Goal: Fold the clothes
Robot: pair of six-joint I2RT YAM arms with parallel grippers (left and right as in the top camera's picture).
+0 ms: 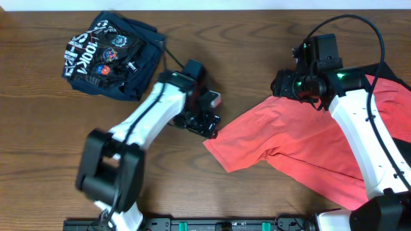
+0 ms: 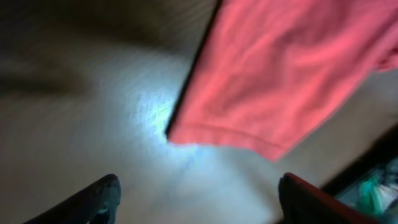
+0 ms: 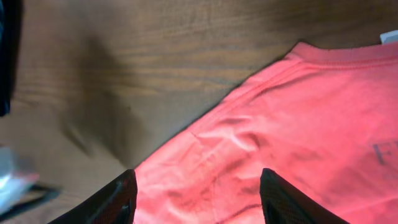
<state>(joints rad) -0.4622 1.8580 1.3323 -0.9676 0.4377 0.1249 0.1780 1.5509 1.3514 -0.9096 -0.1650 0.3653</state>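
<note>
Overhead, coral-red T-shirt: soft knit, lying rumpled and creased on the right half of the surface, with a pointed corner reaching toward the middle.
Overhead, navy garment: a bunched heap with white print at the far left, well apart from the red one.
Overhead, left fingers: just beside the shirt's pointed corner.
Overhead, right fingers: at the shirt's far edge.
Left wrist, shirt: blurred, with a stitched hem and a drooping corner over pale-lit wood grain.
Left wrist, fingers: dark and apart, nothing between them.
Right wrist, shirt: a ribbed collar band, fine wrinkles, and faint dark lettering at the right edge.
Right wrist, fingers: spread apart over the fabric, clamping nothing.
</note>
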